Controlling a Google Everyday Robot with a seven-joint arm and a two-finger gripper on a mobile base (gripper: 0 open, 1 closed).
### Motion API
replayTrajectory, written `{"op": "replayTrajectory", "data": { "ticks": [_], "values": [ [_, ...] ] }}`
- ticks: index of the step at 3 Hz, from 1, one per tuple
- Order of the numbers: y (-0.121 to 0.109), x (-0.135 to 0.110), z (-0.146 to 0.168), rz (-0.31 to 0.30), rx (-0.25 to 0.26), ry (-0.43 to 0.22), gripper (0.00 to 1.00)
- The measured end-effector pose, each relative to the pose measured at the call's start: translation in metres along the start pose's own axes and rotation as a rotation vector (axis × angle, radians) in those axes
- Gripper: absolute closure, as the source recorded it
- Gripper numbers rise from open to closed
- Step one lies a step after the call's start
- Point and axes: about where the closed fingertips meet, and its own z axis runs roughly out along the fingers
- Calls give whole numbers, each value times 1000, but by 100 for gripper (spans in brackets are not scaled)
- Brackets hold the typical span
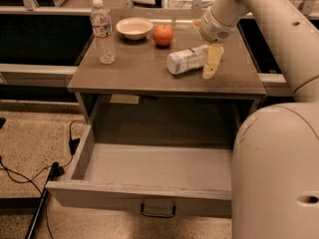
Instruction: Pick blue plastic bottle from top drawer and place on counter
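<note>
Four items on counter (134,76): blue plastic bottle (185,61), lying on its side right of centre (label print too small to read); clear water bottle (102,31), upright, back left; white bowl (134,28); orange-red fruit (163,35) just beside it. Gripper (211,66): at the blue plastic bottle's right end, overlapping it; open, not gripping it. Top drawer (149,195): pulled open below the counter, dark handle (158,211) on front.
</note>
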Motion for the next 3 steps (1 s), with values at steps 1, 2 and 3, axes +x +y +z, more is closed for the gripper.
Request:
{"op": "replayTrajectory", "data": {
  "ticks": [1, 2, 3],
  "values": [
    [3, 5, -21, -5, 11, 15, 0],
    [10, 24, -58, 34, 61, 39, 0],
    [10, 25, -59, 36, 64, 40, 0]
  ]
}}
